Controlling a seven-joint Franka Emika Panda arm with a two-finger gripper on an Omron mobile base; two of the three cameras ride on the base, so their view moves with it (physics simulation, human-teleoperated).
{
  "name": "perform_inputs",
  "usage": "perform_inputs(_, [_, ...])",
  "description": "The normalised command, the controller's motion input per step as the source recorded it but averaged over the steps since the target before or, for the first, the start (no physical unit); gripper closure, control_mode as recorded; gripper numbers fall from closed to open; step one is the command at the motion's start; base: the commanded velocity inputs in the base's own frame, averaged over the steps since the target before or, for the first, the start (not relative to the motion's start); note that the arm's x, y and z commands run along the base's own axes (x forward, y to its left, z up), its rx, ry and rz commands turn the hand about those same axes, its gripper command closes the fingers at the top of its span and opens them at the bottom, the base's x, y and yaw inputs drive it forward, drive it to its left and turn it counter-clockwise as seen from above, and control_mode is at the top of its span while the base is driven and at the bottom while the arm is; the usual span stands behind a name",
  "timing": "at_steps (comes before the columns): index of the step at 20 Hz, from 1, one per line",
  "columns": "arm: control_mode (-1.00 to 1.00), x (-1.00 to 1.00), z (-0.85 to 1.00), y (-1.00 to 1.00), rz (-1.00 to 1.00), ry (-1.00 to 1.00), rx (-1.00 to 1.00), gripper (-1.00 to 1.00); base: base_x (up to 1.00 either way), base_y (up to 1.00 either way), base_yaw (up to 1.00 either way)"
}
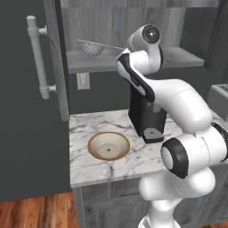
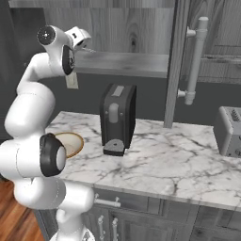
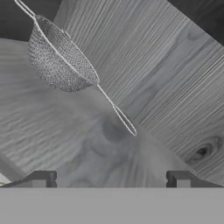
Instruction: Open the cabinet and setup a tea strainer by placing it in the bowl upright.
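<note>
Tea strainer (image 1: 91, 48) rests on the open cabinet's (image 1: 60, 62) lower shelf (image 1: 111, 62), at its left end in the left base view, its rounded mesh basket down and its thin wire handle running rightward toward the arm's wrist. To the far left of that view the swung-open dark grey door carries a long light-grey bar handle (image 1: 38, 57). Below the shelf a cream wall outlet (image 1: 83, 80) sits on the dark wall, and under it the marble counter (image 1: 84, 167) holds the bowl (image 1: 108, 145), cream with a golden-tan rim and a brownish ring at its centre; it stands apart from the strainer, well below it. Right of the bowl stands a black coffee machine (image 1: 146, 116), partly behind the white arm. At the right edge a grey toaster (image 1: 219, 100) shows.

In the right base view the tool (image 2: 84, 41) is up at shelf height at the left, pointing into the cabinet, with the coffee machine in the middle, the other door's bar handle to its right, and the toaster farthest right on the counter.

In the hand view the strainer lies at upper left on wood-grain board, its handle slanting down toward the centre. The tool's two dark fingertips (image 3: 39, 179) stand wide apart at the bottom, short of the handle's end, with nothing between them.
</note>
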Motion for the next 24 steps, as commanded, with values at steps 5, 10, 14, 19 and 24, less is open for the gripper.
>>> perform_inputs(5, [-1.0,0.18,0.0,0.0,0.04,0.09,0.0,-1.0,0.0,0.0,0.0])
perform_inputs(10, [-1.0,0.08,0.01,-0.01,0.14,0.0,0.0,-1.0,0.0,0.0,0.0])
perform_inputs(14, [-1.0,0.06,0.03,-0.08,0.21,0.0,0.0,-1.0,0.0,0.0,0.0])
perform_inputs(19, [-1.0,0.07,0.0,-0.14,0.23,0.0,0.0,-1.0,0.0,0.0,0.0])
perform_inputs(24, [-1.0,0.04,0.0,-0.1,0.21,0.0,0.0,-1.0,0.0,0.0,0.0])
